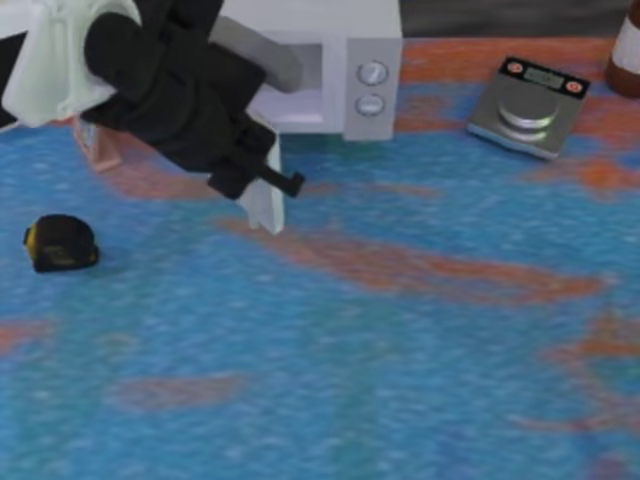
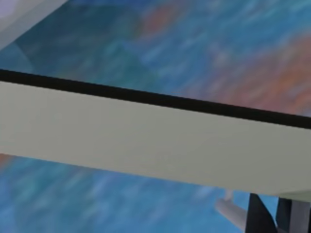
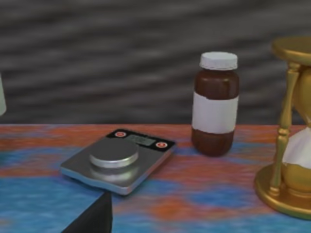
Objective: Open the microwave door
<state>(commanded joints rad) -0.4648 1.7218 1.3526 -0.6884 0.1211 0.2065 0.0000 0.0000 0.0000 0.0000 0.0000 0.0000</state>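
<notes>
Microwave (image 1: 340, 70) sits at the far edge of the surface (image 1: 400, 360), left of centre in the top view, knob panel on its right side. The microwave door (image 1: 268, 195) is swung well out from the body, standing edge-on toward the near side, so the cavity shows open behind it.

Left hand (image 1: 262, 178) is at the door's outer edge, black fingers (image 1: 285, 181) straddling the panel near its top. It looks clenched on the door edge or handle bar, which would explain why the door stands at this angle rather than hanging free. The left wrist view shows a pale door edge crossing close in front, and the dark fingertips and a piece of the handle at its lower right, but not a clear grip, so contact there is a judgement. Judged progress: door mostly open; little swing left.

Right arm is parked off the top view; I cannot tell its hand's state. Its camera faces the kitchen scale (image 3: 119, 160), a brown bottle (image 3: 215, 104) and a gold hourglass (image 3: 291, 131).

A tape measure (image 1: 60, 243) lies at the surface's left, well apart from the door.
</notes>
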